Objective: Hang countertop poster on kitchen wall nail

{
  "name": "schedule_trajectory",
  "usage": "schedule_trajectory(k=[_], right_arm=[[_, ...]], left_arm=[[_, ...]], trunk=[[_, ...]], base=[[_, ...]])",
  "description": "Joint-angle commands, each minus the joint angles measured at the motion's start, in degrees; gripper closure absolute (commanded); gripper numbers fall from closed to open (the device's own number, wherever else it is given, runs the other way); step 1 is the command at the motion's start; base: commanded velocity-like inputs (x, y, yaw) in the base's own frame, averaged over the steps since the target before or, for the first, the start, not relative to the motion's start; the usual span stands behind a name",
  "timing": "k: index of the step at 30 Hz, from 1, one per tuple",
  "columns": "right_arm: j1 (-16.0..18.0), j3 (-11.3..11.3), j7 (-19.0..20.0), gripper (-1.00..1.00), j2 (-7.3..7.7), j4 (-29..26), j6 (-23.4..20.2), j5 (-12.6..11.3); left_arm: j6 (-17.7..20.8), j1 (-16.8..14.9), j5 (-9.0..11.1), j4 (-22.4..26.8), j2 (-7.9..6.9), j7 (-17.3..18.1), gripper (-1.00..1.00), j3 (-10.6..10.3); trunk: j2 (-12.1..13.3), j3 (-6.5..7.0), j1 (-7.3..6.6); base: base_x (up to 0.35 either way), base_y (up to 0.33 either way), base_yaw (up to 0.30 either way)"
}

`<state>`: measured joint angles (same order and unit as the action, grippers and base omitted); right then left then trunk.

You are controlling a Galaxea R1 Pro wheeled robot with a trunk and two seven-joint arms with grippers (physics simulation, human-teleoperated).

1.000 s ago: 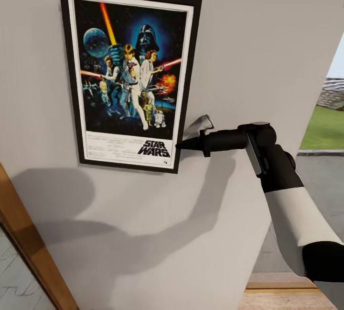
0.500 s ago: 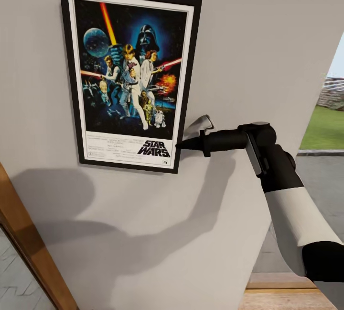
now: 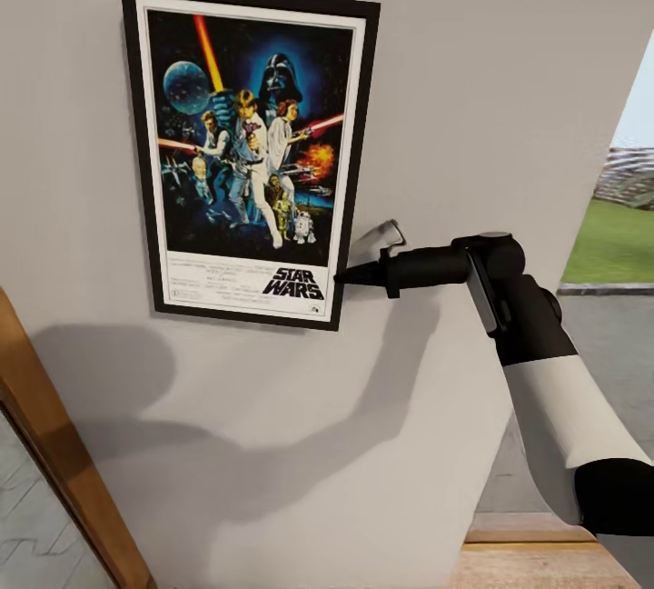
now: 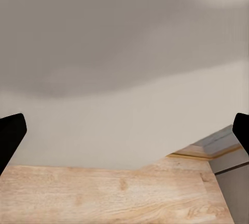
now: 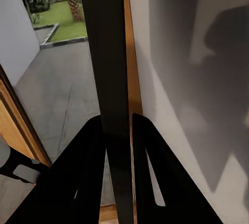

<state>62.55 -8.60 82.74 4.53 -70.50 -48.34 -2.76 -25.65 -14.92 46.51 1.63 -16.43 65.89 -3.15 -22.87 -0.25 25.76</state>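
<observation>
A plain grey wall (image 3: 509, 71) fills the scene. The right gripper (image 3: 345, 278) is pinched on the lower right edge of the tall black-framed Star Wars poster (image 3: 250, 148); its fingers (image 5: 93, 182) clamp the frame edge-on. The poster is held a little off the wall (no nail is visible), so hanging is not done yet. The left gripper (image 4: 124, 136) is spread wide, empty.

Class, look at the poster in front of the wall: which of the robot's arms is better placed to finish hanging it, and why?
The right. The right gripper is shut on the poster at its lower right edge, holding it a little off the wall. The left gripper is open, facing bare wall.
</observation>
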Motion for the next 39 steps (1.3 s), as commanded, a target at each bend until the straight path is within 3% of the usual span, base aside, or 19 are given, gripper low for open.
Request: schedule_trajectory(k=[1, 7, 11, 30, 34, 35, 37, 38, 39], right_arm=[[0.0, -0.1, 0.0, 1.0, 0.05, 0.0, -0.7, -0.3], [0.0, -0.1, 0.0, 1.0, 0.04, 0.0, -0.7, -0.3], [-0.3, 1.0, 0.7, 1.0, 0.04, 0.5, -0.5, -0.6], [-0.3, 1.0, 0.8, 1.0, 0.04, 0.5, -0.5, -0.6], [-0.3, 1.3, -0.5, 1.0, 0.04, 1.3, -1.5, 0.0], [-0.3, -6.3, 2.3, 1.0, 2.12, -1.3, 3.3, 0.1], [-0.3, -5.7, 1.6, 1.0, 1.46, -0.8, 2.7, 0.2], [-0.3, 1.5, -5.6, 1.0, 0.04, 1.6, -4.0, 0.2], [-0.3, 1.5, -5.7, 1.0, 0.04, 1.6, -4.1, 0.3]], left_arm=[[-0.3, 0.0, 0.3, 0.0, -0.01, 0.1, -1.0, -0.3], [-0.3, 0.0, 0.3, 0.0, -0.01, 0.1, -1.0, -0.3], [-0.3, 0.0, 0.5, 0.0, 0.15, 0.1, -1.0, -0.2], [-0.3, 0.0, 0.5, 0.0, 0.17, 0.1, -1.0, -0.2], [-0.3, 0.0, 0.4, 0.0, -0.65, 0.1, -1.0, -0.3], [-0.3, 0.0, 0.4, 0.0, -0.85, 0.1, -1.0, -0.3], [-0.3, 0.0, 0.3, 0.0, -0.95, 0.1, -1.0, -0.3], [-0.3, 0.0, 0.3, 0.0, -0.99, 0.1, -1.0, -0.3], [-0.3, 0.0, 0.3, 0.0, -1.01, 0.1, -1.0, -0.3]], trunk=[[0.0, -0.03, 0.02], [0.0, -0.03, 0.02], [0.0, -0.03, 0.02], [0.0, -0.03, 0.02], [0.0, -0.03, 0.02], [0.0, -0.03, 0.02], [0.0, -0.03, 0.02], [0.0, -0.03, 0.02], [0.0, -0.03, 0.02]], base=[[-0.006, 0.0, 0.0], [-0.002, 0.0, 0.0], [0.0, 0.0, 0.0], [0.0, 0.0, 0.0], [0.0, 0.0, 0.0], [0.0, 0.0, 0.0], [0.0, 0.0, 0.0], [0.0, 0.0, 0.0], [0.0, 0.0, 0.0]])
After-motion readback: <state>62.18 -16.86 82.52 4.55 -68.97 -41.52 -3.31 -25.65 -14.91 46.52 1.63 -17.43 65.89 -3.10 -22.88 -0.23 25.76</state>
